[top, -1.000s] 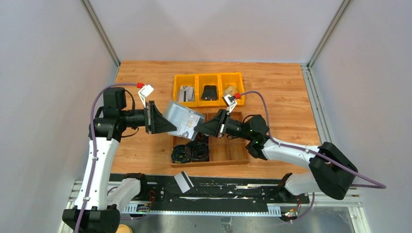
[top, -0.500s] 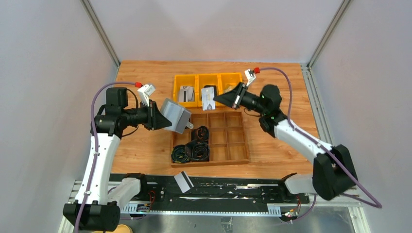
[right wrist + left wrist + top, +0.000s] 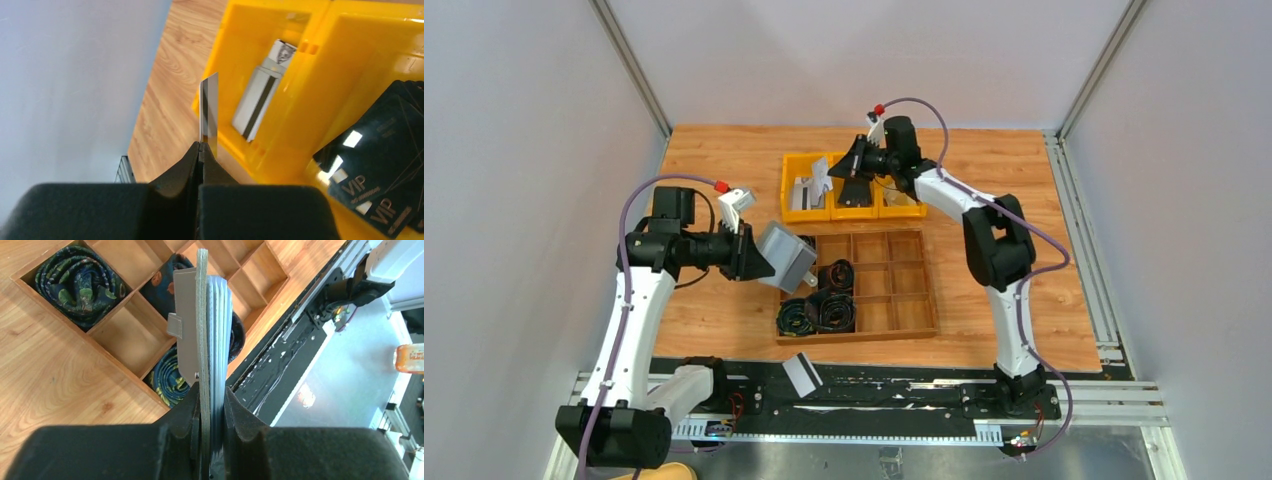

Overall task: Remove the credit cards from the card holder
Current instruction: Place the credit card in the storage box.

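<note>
My left gripper (image 3: 762,256) is shut on the grey card holder (image 3: 788,256) and holds it in the air over the wooden tray's left edge. In the left wrist view the card holder (image 3: 202,310) stands edge-on between the jaws of the left gripper (image 3: 212,402), with several credit cards' edges (image 3: 221,325) packed in it. My right gripper (image 3: 842,171) is shut on one credit card (image 3: 821,180) above the left yellow bin. In the right wrist view that card (image 3: 209,110) shows a dark stripe and sticks out of the right gripper (image 3: 201,148). Another striped card (image 3: 257,102) lies in the bin.
Three yellow bins (image 3: 807,158) stand at the back; the middle one holds black VIP cards (image 3: 382,150). The wooden compartment tray (image 3: 894,330) holds coiled dark rolls (image 3: 819,305) on its left side. One card (image 3: 801,373) lies on the black rail near the arm bases.
My right arm drew a card away from the holder and swung it back and left, to above the left yellow bin. The left gripper moved down a little, tilting the holder slightly.
</note>
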Controlling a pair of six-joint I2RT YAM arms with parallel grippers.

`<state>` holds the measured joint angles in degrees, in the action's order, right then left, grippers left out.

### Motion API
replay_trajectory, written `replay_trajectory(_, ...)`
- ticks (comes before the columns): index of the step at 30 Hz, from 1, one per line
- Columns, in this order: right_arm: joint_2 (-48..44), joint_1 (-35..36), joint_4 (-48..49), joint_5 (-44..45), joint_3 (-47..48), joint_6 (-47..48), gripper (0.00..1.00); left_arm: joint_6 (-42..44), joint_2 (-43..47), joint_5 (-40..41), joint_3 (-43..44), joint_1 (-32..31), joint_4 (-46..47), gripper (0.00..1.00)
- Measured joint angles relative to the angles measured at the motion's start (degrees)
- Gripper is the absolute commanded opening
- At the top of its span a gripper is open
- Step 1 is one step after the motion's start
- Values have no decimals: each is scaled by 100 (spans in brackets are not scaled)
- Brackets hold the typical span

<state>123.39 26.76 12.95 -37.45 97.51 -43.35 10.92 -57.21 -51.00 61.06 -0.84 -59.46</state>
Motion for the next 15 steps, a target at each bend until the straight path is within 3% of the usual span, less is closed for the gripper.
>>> replay_trajectory(7,1244,205,-387,197,1298,-28,0,514,-413,404,35,-238,-111,12)
replay_trajectory(15,1665,457,-400,660,1799,-79,0,1451,-772,1558,24,-376,-162,10)
